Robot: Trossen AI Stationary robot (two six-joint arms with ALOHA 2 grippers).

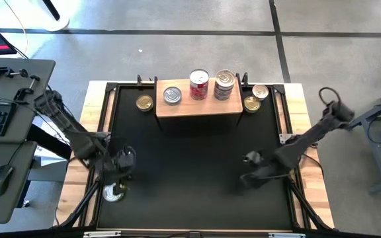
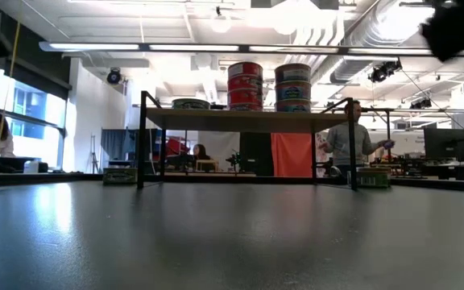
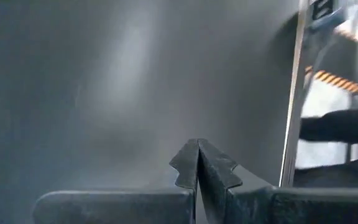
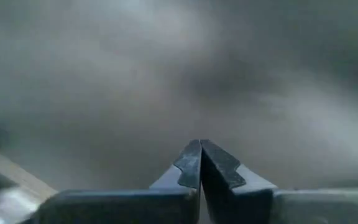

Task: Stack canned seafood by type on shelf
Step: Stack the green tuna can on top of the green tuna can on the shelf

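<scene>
High view findings: the light-brown rectangular wooden shelf [image 1: 199, 106] stands at the twelve o'clock edge of the large black mat [image 1: 190, 165]. On it sit a single silver-lidded flat tin [image 1: 172, 95] at the nine o'clock end, a red-labelled stack of round tins [image 1: 199, 85] at the middle, and a bluish-labelled stack of round tins [image 1: 224, 84] toward three o'clock. Off the shelf, a gold-lidded tin [image 1: 145, 102] lies on the mat just beside the shelf's nine o'clock end, and two gold-lidded tins [image 1: 255, 98] lie just beside its three o'clock end. One silver tin [image 1: 114, 192] lies at the mat's seven o'clock corner, partly under the left arm. Left gripper [image 3: 198, 163] is over that corner, fingers pressed together, holding nothing. Right gripper [image 4: 200, 162] hangs high over the mat toward four o'clock, fingers likewise closed and empty. Low view shows a person [image 2: 349, 145] standing in the room beyond the shelf.
</scene>
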